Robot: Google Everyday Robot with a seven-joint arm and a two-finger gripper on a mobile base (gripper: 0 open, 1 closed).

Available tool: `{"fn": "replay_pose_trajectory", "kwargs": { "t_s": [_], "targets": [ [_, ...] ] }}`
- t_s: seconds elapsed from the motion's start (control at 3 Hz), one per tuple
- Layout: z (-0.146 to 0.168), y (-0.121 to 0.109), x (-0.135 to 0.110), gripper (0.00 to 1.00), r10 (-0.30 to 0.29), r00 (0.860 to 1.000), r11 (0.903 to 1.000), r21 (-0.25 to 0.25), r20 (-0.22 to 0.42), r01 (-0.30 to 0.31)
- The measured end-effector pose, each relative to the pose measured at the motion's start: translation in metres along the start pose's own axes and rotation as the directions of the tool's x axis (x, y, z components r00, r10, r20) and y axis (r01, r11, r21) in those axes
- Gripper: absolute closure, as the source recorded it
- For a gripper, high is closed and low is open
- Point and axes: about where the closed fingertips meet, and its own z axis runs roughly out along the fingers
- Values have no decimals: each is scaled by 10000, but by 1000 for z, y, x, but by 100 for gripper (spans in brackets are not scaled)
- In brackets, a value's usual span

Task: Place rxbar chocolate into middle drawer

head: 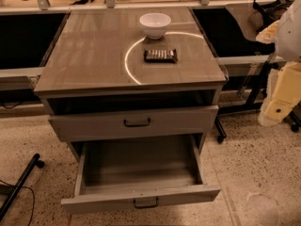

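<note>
The rxbar chocolate (160,55) is a flat dark bar with pale markings. It lies on the cabinet top, just in front of the white bowl (155,24). The middle drawer (141,199) is the lower handled front. It is pulled far out and its inside shows nothing in it. The drawer front above it (136,122) stands slightly out from the cabinet. My gripper (273,108) hangs at the right edge of the view, pale cream, well to the right of the cabinet and apart from the bar and the drawers. It holds nothing that I can see.
The cabinet top (89,55) has a bright curved reflection across it. A black chair base with castors (220,136) stands to the right of the cabinet. A dark pole and cable (19,185) lie on the floor at the left. A counter runs behind.
</note>
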Motion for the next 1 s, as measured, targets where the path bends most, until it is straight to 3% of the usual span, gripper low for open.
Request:
{"fn": "replay_pose_trajectory", "kwargs": {
  "t_s": [0.33, 1.0],
  "targets": [
    [0, 0, 0, 0, 2, 10000, 10000, 0, 4, -2],
    [24, -36, -16, 0, 825, 9875, 9962, -390, 1342, -780]
  ]
}}
